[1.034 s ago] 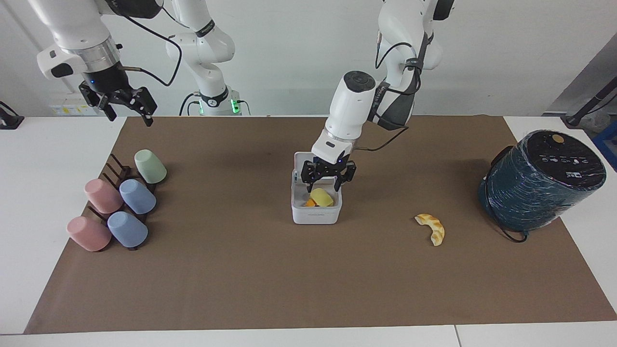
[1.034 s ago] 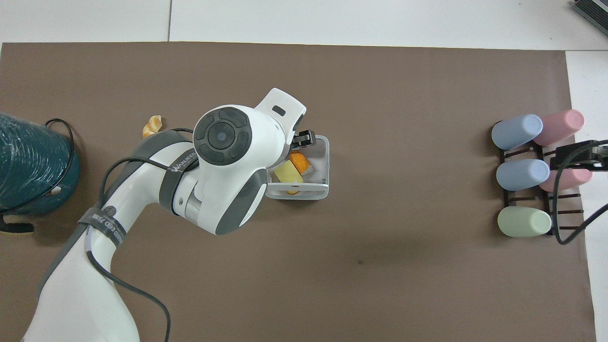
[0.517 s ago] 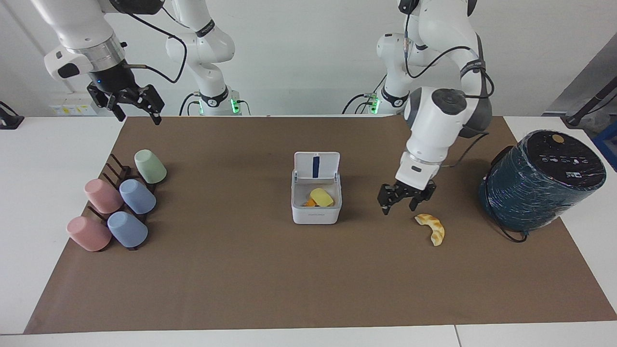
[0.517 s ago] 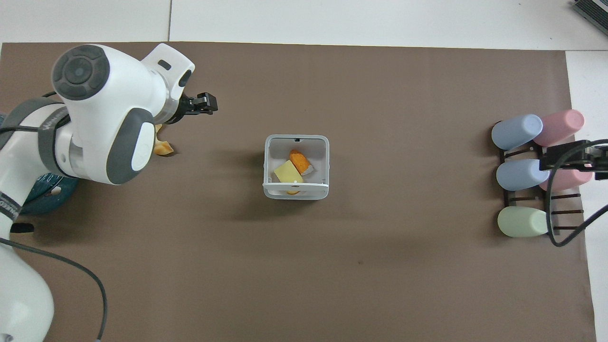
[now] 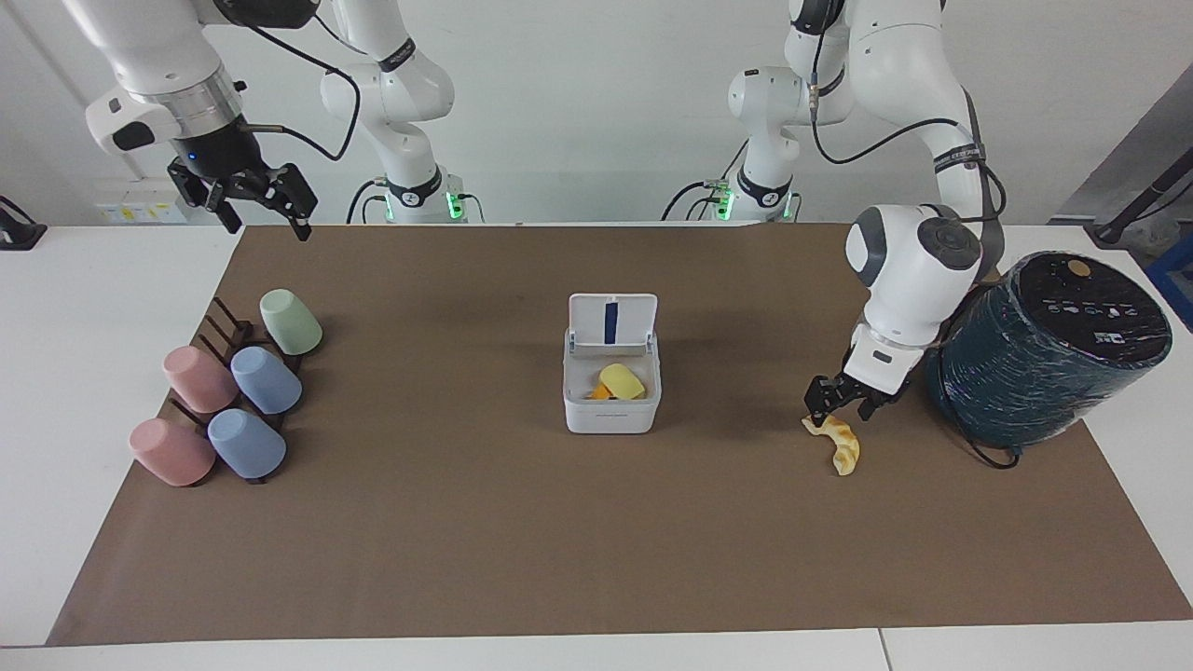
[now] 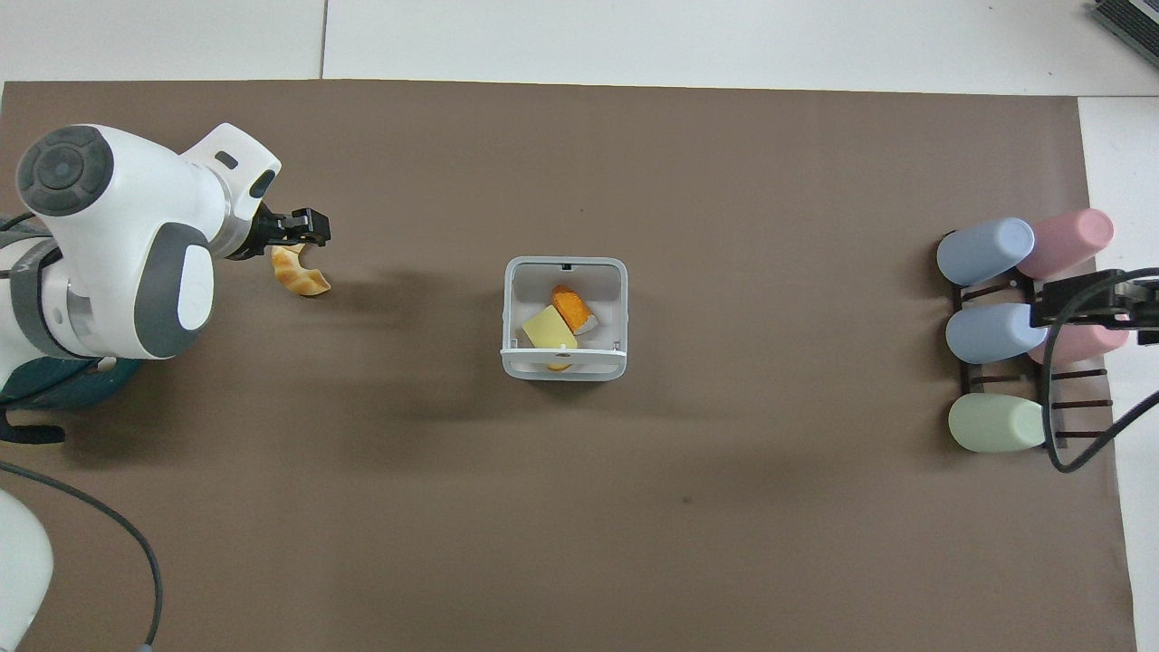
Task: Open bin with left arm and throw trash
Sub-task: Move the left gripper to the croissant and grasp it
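The white bin (image 5: 610, 415) (image 6: 512, 312) stands mid-mat with its lid (image 5: 612, 321) tipped up on the robots' side, blue strip showing. Inside lie a pale yellow block (image 5: 623, 381) (image 6: 547, 329) and an orange nub (image 5: 598, 393) (image 6: 571, 308). A tan crescent (image 5: 839, 447) (image 6: 301, 273) lies on the mat toward the left arm's end. My left gripper (image 5: 837, 415) (image 6: 303, 237) hangs open just over the crescent's end nearer the robots, holding nothing. My right gripper (image 5: 263, 224) (image 6: 1091, 303) waits open, high over the cup rack's edge.
Several pastel cups (image 5: 266, 380) (image 6: 994, 331) lie on a dark rack at the right arm's end. A large teal wrapped cylinder (image 5: 1049, 349) (image 6: 54, 389) stands close beside the left arm's wrist. The brown mat (image 5: 466, 522) covers the table.
My left gripper has left the bin, where the yellow block now lies, swung toward the left arm's end and come down over the crescent. The right gripper has barely shifted.
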